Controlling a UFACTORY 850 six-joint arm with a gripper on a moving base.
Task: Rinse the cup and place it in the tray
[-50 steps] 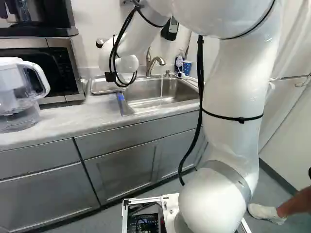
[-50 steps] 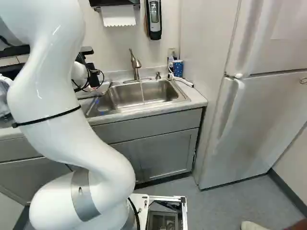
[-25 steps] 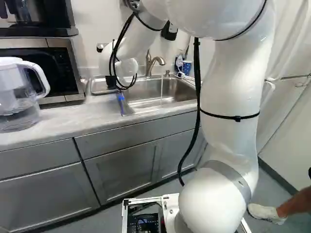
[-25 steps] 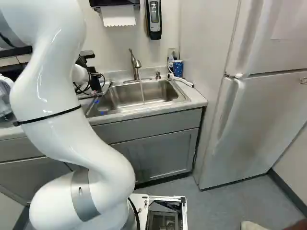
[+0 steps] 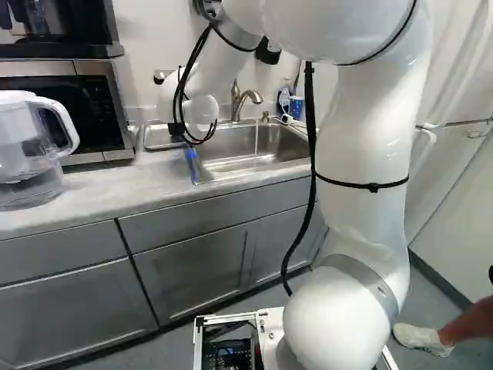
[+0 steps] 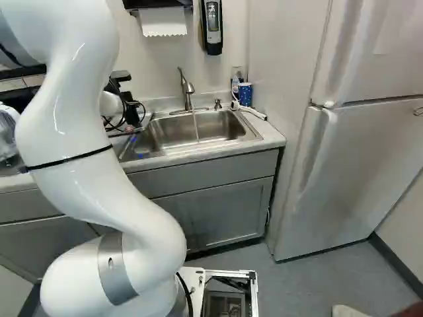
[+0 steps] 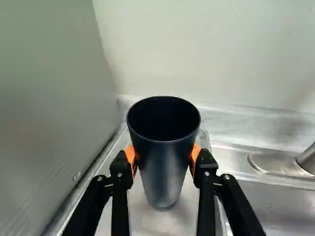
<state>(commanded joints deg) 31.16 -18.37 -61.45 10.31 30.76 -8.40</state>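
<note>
Dark cup — upright between orange pads — over tray

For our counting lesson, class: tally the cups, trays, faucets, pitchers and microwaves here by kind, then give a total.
Cups: 2 (a dark cup held by the end effector, a blue cup beside the sink)
Trays: 1
Faucets: 1
Pitchers: 1
Microwaves: 1
Total: 6

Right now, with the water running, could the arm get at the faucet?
Probably not yet: the pincer is shut on the dark cup at the tray, so it would likely need to let go first. I see nothing blocking the faucet itself.
</note>
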